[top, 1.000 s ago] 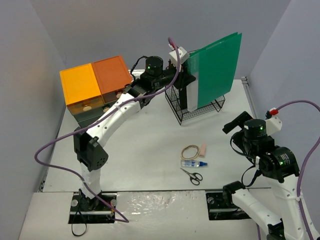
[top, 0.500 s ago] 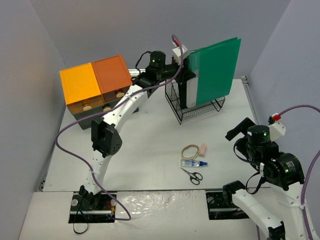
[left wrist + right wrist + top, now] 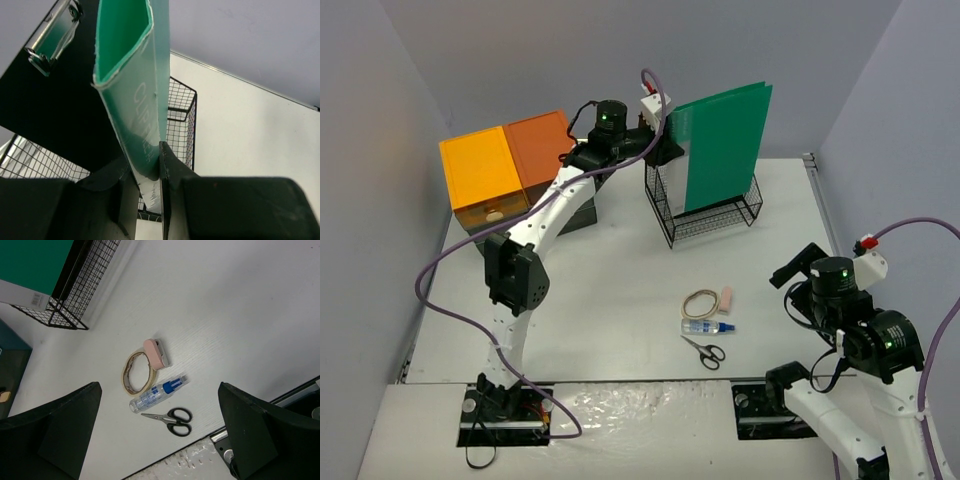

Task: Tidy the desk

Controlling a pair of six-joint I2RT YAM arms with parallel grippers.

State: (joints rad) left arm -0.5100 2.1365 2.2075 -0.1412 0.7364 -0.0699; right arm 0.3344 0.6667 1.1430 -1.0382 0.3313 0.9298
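Observation:
The white desk [image 3: 610, 290] bears all the items. My left gripper [image 3: 665, 150] is shut on the edge of a green folder [image 3: 725, 145], which stands upright in a black wire basket [image 3: 705, 215] at the back. In the left wrist view the folder [image 3: 132, 100] is pinched between my fingers [image 3: 167, 170], next to a black clipboard [image 3: 50, 100]. My right gripper [image 3: 800, 270] is open and empty, held above the desk's right side. A tape roll [image 3: 700, 303], a pink stapler [image 3: 726, 298], a glue bottle [image 3: 706, 327] and scissors [image 3: 704, 351] lie near the front.
A dark drawer unit with orange and yellow tops [image 3: 510, 160] stands at the back left. The right wrist view shows the tape roll [image 3: 137, 372], stapler [image 3: 156, 352], glue bottle [image 3: 157, 392], scissors [image 3: 170, 419] and the basket corner [image 3: 82, 295].
My left gripper has swung left with the green folder, which now stands more upright in the basket. My right arm has shifted slightly lower.

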